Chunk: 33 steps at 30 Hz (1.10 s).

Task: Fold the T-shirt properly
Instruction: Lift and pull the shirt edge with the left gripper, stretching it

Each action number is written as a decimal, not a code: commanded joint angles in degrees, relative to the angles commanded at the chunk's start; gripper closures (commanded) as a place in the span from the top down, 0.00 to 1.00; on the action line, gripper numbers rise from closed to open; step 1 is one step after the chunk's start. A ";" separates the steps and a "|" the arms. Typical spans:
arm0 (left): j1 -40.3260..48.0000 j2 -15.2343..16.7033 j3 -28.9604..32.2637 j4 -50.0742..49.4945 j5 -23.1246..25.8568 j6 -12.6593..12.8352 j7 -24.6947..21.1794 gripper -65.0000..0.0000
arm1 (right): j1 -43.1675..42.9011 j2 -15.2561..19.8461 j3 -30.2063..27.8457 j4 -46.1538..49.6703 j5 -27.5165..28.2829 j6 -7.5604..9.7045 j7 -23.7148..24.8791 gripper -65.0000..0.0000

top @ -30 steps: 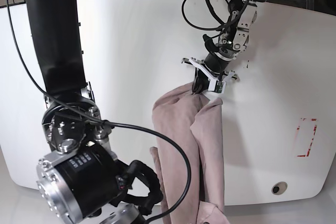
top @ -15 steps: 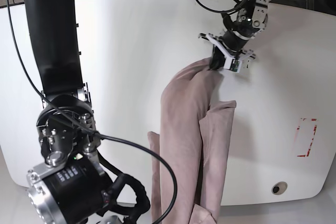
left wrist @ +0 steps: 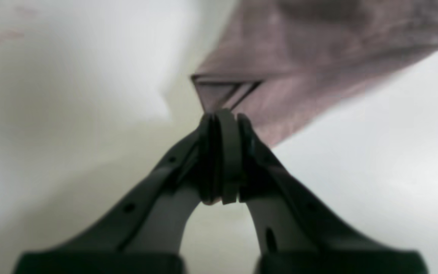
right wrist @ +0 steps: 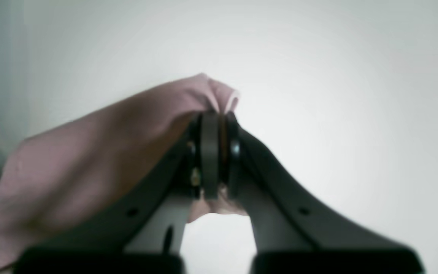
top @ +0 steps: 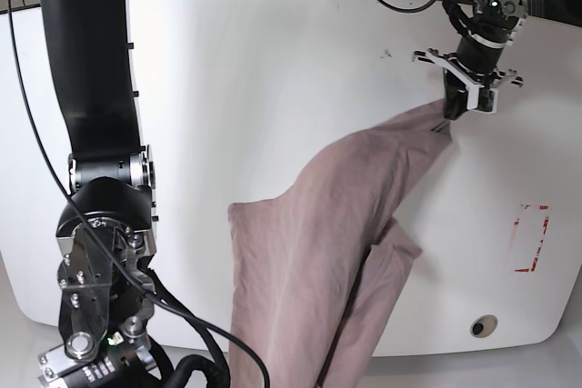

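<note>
Your left gripper [top: 452, 114] pinches one end of the wrinkled dusty-mauve cloth T-shirt [top: 318, 252] near the bench's far right edge; its long axis runs to the near edge, where your right gripper [right wrist: 213, 152] clamps the other end

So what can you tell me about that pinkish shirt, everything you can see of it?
The T-shirt is plain dusty mauve, soft wrinkled cloth without print. It lies stretched diagonally over the white table, its lower part hanging past the near edge. The left gripper pinches its far corner, jaws shut; the right gripper clamps another bunched edge.
</note>
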<state>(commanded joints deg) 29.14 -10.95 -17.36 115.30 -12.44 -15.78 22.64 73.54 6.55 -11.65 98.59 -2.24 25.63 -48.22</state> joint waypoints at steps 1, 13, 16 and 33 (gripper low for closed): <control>0.00 0.44 -1.41 0.09 0.00 -0.62 0.44 0.00 | -0.09 0.00 0.35 -0.79 0.00 0.00 0.00 0.00; -5.19 0.79 -21.54 0.35 0.00 -9.93 0.88 0.00 | -0.62 1.85 4.04 -9.23 0.00 -2.02 -0.09 0.00; -7.12 0.53 -24.79 0.35 0.18 -10.46 0.88 0.00 | -0.62 2.02 4.13 -10.73 0.00 -2.20 -0.18 0.00; -31.38 -12.92 -27.78 0.35 0.44 -10.02 10.20 0.00 | 2.73 2.55 5.54 -13.10 0.00 -2.73 -3.52 0.00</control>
<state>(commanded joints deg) -2.24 -23.87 -45.14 115.65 -12.00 -25.80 32.84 76.26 9.10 -6.11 85.49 -2.24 22.90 -51.74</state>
